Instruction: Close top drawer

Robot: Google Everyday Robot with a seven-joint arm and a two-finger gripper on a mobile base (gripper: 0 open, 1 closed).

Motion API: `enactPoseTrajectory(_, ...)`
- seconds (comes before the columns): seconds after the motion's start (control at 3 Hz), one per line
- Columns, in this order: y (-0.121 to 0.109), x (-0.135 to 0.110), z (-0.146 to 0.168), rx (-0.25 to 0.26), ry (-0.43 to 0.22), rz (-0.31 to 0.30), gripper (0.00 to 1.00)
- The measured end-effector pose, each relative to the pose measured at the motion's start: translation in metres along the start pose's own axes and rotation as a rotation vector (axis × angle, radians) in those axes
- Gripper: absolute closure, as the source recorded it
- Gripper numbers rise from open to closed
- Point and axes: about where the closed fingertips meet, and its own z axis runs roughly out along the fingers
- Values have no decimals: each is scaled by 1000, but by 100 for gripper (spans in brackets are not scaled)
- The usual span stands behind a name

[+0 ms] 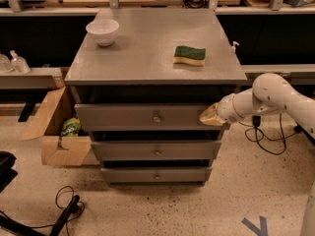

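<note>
Three grey drawers stack in the front of a cabinet, seen from the one camera view, above and in front. The top drawer has the tallest front, with a small round knob at its centre. It sits just under the cabinet top, stands forward of the middle drawer and bottom drawer, and leaves a dark gap above its upper edge.

The gripper reaches in from the right on a white arm. Its tan tip is against the right end of the top drawer's front, well apart from the knob. It is clenched, and it grasps nothing that shows.

On the cabinet top a white bowl stands at the back left. A green and yellow sponge lies to the right of centre. An open cardboard box sits on the floor just beside the cabinet's left side, and a black cable lies in front of it.
</note>
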Motion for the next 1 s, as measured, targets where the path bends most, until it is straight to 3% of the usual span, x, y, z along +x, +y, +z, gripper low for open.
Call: enactPoseTrajectory(1.0, -9, 5, 10, 5, -12, 3, 100)
